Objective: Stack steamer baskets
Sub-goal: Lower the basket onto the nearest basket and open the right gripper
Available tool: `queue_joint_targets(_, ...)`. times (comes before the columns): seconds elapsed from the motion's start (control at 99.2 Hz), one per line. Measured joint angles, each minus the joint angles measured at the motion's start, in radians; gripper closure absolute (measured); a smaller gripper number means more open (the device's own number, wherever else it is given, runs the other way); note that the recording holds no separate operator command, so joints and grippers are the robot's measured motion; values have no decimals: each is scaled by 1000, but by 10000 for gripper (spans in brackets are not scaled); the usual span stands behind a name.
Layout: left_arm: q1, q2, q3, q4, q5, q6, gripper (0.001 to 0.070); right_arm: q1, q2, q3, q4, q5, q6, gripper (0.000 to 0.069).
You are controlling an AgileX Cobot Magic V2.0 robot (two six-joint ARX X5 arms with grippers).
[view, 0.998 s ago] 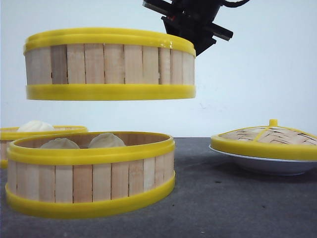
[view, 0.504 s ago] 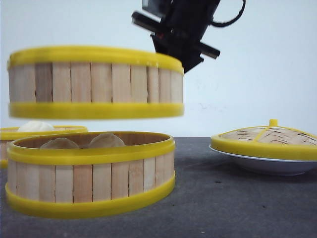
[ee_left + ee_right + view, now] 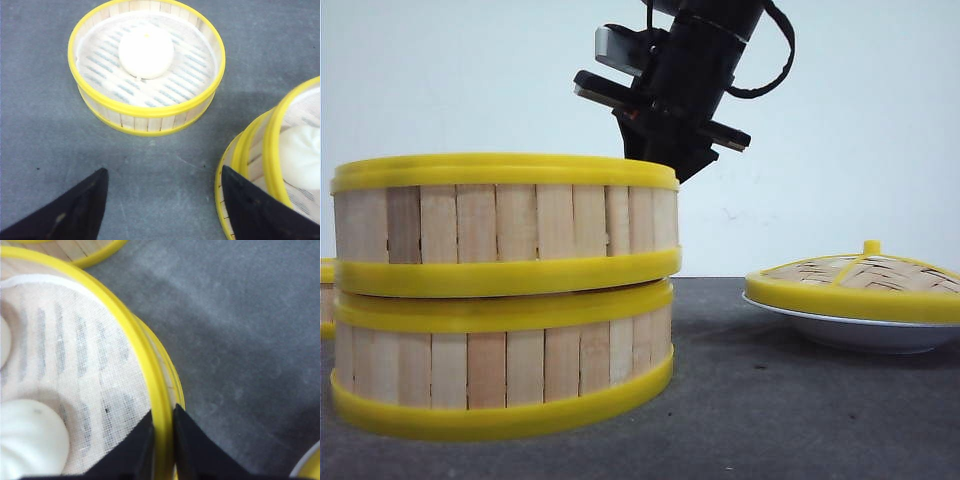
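**Inspector:** While clamped on the load, check seating before any release. Right tool [image 3: 159, 440] clenched on the rim of the upper steamer basket [image 3: 505, 225], with one finger inside the wall and one outside.

**Operator:** Position of the load?

**Inspector:** Resting on the lower steamer basket [image 3: 505, 360], in contact rim to rim. Apparently overhanging a little toward the right in the front view. Full nesting not confirmed.

**Operator:** Recommended handling?

**Inspector:** Nudge gently sideways until centred, then press down lightly. Open only after that, and lift straight up to avoid dragging the wall or the cloth liner.

**Operator:** Left side?

**Inspector:** Left tool [image 3: 165, 210] released and empty, hovering just beside the stack. Below it, the third steamer basket [image 3: 146, 65] on the worktop [image 3: 800, 420], holding one bun [image 3: 146, 50], near the stack but apart from it.

**Operator:** Hazards?

**Inspector:** Possible tipping if let go off-centre. Lid [image 3: 860, 280] on plate [image 3: 850, 335], well apart to the right, no interference expected.
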Motion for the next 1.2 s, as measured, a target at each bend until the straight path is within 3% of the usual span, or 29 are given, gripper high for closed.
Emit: queue_joint_targets(1.2, 0, 0, 0, -1, 0, 0, 274, 0, 32, 0, 5, 6, -3, 662)
